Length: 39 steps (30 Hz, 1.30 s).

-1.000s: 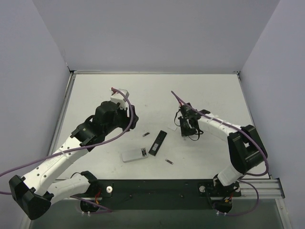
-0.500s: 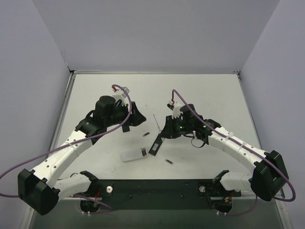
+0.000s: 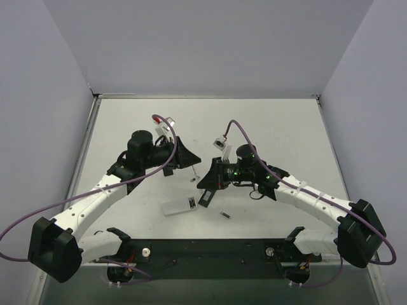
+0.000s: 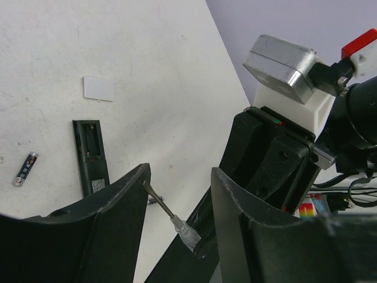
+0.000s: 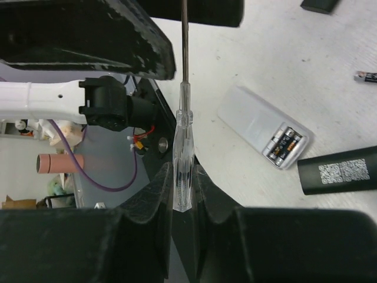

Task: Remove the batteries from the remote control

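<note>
The black remote control (image 4: 91, 156) lies on the table with its battery bay open; its labelled end also shows in the right wrist view (image 5: 339, 171) and below the right gripper in the top view (image 3: 206, 199). Loose batteries lie on the table (image 4: 25, 168) (image 3: 225, 215) (image 5: 366, 75). My right gripper (image 5: 184, 177) (image 3: 206, 181) is shut on the clear handle of a screwdriver (image 5: 182, 147). Its metal blade (image 4: 158, 200) reaches between the fingers of my left gripper (image 4: 179, 177) (image 3: 189, 157), which is open.
A whitish flat block (image 5: 259, 124) (image 3: 180, 206) lies near the remote, with small dark batteries in its open end (image 5: 284, 143). A small white flat piece (image 4: 98, 88) lies beyond the remote. A dark flat piece (image 5: 321, 5) sits at the top edge.
My right arm has swung left to the table's middle, carrying the screwdriver over the remote. My left gripper has moved right, and its open fingers now flank the blade.
</note>
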### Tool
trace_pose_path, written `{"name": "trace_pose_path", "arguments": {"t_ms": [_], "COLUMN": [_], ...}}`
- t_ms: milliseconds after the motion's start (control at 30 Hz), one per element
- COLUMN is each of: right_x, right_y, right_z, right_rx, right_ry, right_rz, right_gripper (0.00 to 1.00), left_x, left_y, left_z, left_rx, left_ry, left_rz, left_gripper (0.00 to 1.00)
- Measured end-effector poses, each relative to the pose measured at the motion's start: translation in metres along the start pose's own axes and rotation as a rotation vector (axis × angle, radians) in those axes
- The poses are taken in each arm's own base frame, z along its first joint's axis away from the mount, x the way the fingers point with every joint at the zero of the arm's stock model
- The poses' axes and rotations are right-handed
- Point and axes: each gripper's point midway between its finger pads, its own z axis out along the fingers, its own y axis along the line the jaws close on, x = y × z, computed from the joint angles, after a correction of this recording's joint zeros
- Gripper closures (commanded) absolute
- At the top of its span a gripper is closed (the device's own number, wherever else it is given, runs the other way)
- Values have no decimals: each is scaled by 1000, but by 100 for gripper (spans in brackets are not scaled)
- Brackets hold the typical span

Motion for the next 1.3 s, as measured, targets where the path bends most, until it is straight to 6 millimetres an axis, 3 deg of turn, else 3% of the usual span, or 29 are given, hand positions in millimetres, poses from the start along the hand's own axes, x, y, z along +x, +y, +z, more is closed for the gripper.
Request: {"name": "trace_pose_path", "arguments": {"t_ms": [167,433,533,600,633,767,800,900,1033,1133,1300], "right_x": [-2,-7,-4,-2,-1,-1,-1,-3,-17,-21,-27], "right_y": [9,20,21,23,24,24,23,18,24,29,21], "right_z": [3,3,2,2,2,1,0,-5,-18,-26,-26], "right_rx": [-52,-109,-123,-136,-143,-142,-133,-86,-42,-23,60], "right_ry": [-33,-53,-53,-45,-42,-48,-54,-80,-192,-264,-336], "right_rz": [18,33,40,43,43,29,15,-52,-286,-465,-696], "right_gripper": [100,100,100,100,100,67,64,58,52,49,49], "left_x": [4,-8,-5,-2,-1,-3,-4,-7,-13,-12,-5], "left_y": [-1,-9,-7,-4,-2,-8,-8,-11,-10,1,23], "left_z": [0,-11,-17,-21,-22,-25,-25,-26,-27,-26,-27], "left_rx": [26,52,56,60,61,87,90,97,104,94,47], "left_ry": [10,-46,-58,-64,-67,-70,-72,-82,-109,-143,-209], "left_rz": [-24,-31,-55,-87,-102,-142,-147,-190,-311,-440,-647], "left_gripper": [50,59,76,100,100,100,100,100,100,100,100]}}
